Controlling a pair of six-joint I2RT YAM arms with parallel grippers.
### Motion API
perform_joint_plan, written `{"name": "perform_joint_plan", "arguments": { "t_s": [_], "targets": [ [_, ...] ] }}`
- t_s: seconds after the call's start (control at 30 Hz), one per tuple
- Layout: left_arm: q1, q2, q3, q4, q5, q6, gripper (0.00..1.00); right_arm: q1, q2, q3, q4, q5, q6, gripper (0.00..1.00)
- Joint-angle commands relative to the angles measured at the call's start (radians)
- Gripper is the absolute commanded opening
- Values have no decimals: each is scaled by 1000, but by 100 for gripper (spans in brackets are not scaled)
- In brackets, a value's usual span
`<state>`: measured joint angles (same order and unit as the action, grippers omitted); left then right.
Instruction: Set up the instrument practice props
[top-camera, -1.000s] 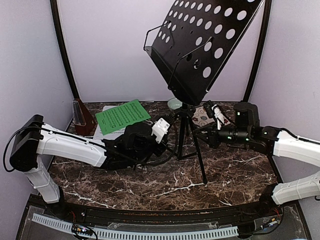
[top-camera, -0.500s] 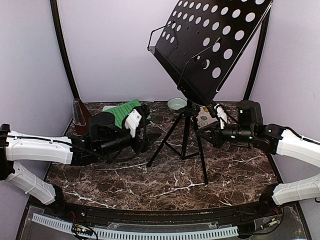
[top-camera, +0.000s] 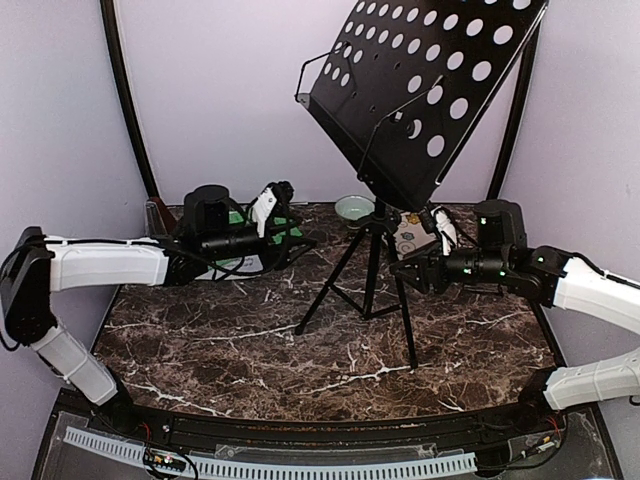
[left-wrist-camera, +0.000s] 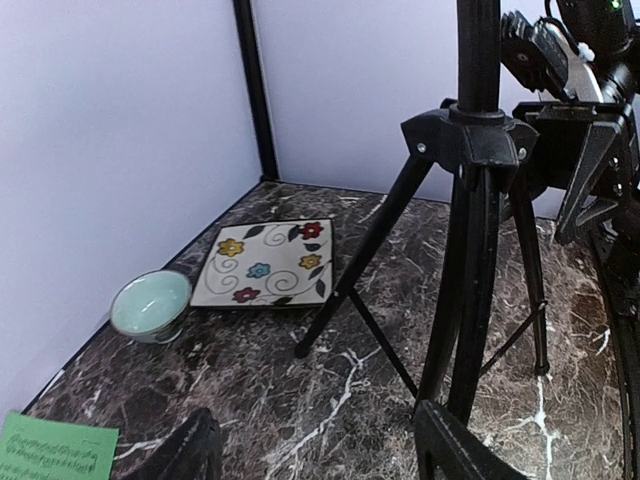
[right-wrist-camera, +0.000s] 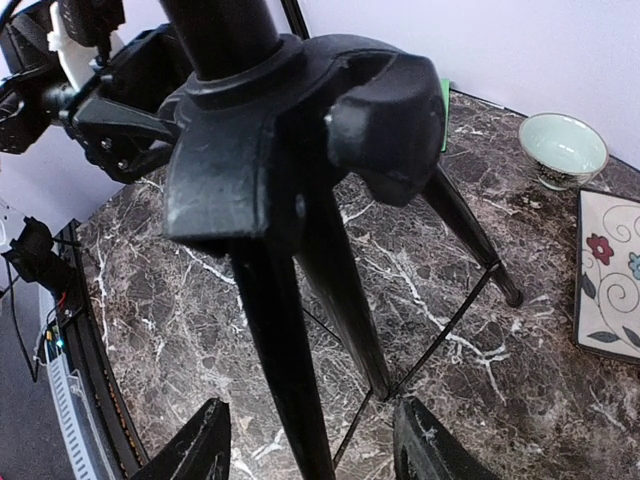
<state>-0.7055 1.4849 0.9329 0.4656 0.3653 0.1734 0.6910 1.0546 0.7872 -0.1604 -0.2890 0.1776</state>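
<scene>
The black tripod music stand with the perforated desk (top-camera: 372, 262) is standing mid-table on the dark marble tabletop (top-camera: 300, 350), legs splayed, its tilted desk leaning up toward the back wall. The widest bare marble is lying in front of the legs, toward the near edge, with narrower room on either side between the legs and the arms. Along the back edge, the small pale green bowl (top-camera: 354, 208) and the cream square tile with flowers and swirls (left-wrist-camera: 265, 263) are sitting just beside each other behind the tripod. The green sheet of printed music (top-camera: 240, 217) is lying back left, partly hidden by the left gripper (top-camera: 278, 205), whose jaws are gaping wide and holding nothing. The small dark red-brown pyramid metronome (top-camera: 156, 212) is barely showing behind that arm. The right gripper (right-wrist-camera: 310, 440) is straddling one tripod leg, its fingers (right-wrist-camera: 200, 450) standing apart on either side without pinching it.
</scene>
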Motion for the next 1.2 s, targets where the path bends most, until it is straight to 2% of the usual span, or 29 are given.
{"name": "perform_joint_plan", "arguments": {
  "t_s": [0.0,0.13,0.23,0.3,0.43,0.53,0.67,0.73,0.83,1.0,1.17],
  "targets": [
    [49,141,115,35,301,112,68,7,-2,10,65,-6,36,57],
    [72,261,192,154,459,171,66,21,-1,-12,96,20,62,56],
    [72,346,306,78,520,191,64,29,14,-19,98,49,64,52],
    [72,368,329,45,552,181,63,34,24,-17,89,69,58,50],
    [71,305,161,228,456,78,66,40,47,-11,56,91,39,43],
    [70,240,87,175,390,38,64,44,57,1,28,89,26,33],
    [43,128,-82,247,293,-22,64,45,57,12,3,86,19,20],
    [27,84,-132,229,274,-37,64,45,59,16,0,77,23,14],
    [-10,60,-150,169,248,-29,64,47,66,18,1,60,25,8],
    [-57,113,-112,131,197,-24,65,47,68,28,-22,65,9,0],
    [-70,167,-79,131,165,-33,63,47,64,49,-56,55,-9,0]
  ]
}}
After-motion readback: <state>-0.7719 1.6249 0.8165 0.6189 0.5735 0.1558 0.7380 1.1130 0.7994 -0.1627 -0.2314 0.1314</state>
